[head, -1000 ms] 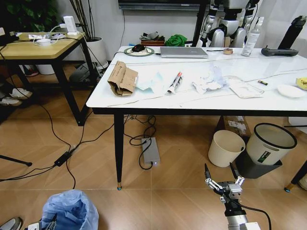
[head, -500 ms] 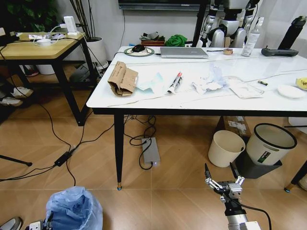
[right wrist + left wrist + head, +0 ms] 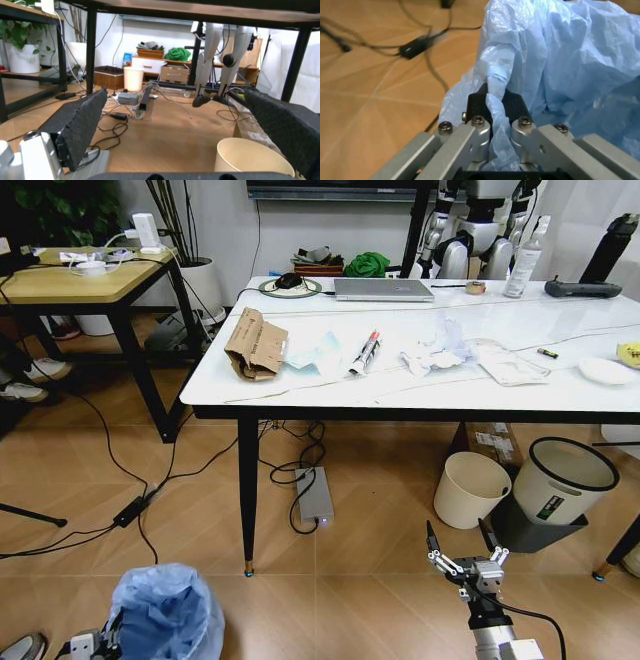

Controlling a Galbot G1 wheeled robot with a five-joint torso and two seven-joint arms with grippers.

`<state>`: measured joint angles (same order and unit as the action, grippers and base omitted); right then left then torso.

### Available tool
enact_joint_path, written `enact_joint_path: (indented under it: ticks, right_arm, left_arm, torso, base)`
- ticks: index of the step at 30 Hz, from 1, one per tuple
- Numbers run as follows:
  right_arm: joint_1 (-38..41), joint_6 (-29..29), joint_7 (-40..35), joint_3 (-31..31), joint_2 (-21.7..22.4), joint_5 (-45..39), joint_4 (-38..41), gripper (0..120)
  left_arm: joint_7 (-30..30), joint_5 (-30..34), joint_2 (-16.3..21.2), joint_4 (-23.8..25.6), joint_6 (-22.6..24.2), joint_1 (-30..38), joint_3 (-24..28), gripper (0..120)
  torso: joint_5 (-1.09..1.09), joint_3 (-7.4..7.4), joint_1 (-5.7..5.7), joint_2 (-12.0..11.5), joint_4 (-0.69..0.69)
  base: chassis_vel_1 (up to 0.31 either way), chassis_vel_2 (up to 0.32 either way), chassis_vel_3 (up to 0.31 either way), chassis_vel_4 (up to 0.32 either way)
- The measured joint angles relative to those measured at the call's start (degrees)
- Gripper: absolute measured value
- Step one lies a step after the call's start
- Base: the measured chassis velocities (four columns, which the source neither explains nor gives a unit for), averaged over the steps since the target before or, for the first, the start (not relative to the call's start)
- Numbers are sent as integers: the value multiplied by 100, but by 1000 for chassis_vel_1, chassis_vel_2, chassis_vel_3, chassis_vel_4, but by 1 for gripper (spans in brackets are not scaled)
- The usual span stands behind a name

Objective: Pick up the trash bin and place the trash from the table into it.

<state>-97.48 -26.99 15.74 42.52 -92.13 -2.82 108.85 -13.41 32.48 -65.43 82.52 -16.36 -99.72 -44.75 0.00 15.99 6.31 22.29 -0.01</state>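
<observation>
One bin on the move: the left gripper (image 3: 496, 107), clamped on the trash bin (image 3: 168, 612), has carried it rightward; the right gripper (image 3: 463, 552) hangs spread wide.

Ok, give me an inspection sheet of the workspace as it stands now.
Surface: white table, litter on top.
Job's things: trash bin on the floor; cardboard piece, tissues on the table.
Clutter: laptop, spray bottle.
Grippers: left gripper shut on the bin's blue bag; right gripper open, low above the floor.
Cables: black cables across the floor.
Surroundings: cream bucket, white bin, wooden-top table.
</observation>
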Motion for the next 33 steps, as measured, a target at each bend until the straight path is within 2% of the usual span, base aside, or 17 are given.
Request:
enact_joint_path:
  ticks: [2,6,8,9,14,22,26,33]
  right_arm:
    - [1,6,-2,2,0,6,-2,100]
    - [6,38,-5,11,0,40,-17,100]
    - [6,42,-5,12,0,46,-21,100]
    - [6,46,-5,12,-1,59,-31,100]
    - [-30,55,-7,14,0,85,-56,100]
    - [-99,57,-11,31,-1,85,-97,100]
    - [-156,59,-14,62,0,86,-99,100]
    - [-208,62,-14,40,0,133,-72,100]
  left_arm:
    - [-3,44,4,139,20,-76,8,0]
    - [-23,367,6,974,158,-583,63,0]
    - [-25,424,2,1080,173,-645,73,0]
    - [-28,567,-15,1444,228,-832,101,0]
    - [77,707,-51,2592,465,-1319,210,0]
    - [487,751,3,3262,1030,-1557,260,0]
    - [837,721,53,3689,1463,-1612,292,0]
    - [1175,637,108,3980,1925,-1717,392,0]
  torso:
    - [0,0,0,0,1]
    - [1,3,2,4,1]
    - [0,6,5,11,1]
    - [0,19,13,32,2]
    - [2,104,53,159,0]
    - [0,206,117,322,1]
    - [0,295,165,462,0]
    - [-1,374,223,598,0]
  base:
    - [0,0,0,0]
    - [0,0,0,0]
    - [0,0,0,0]
    - [0,0,0,0]
    - [0,0,0,0]
    - [0,0,0,0]
    - [0,0,0,0]
    - [0,0,0,0]
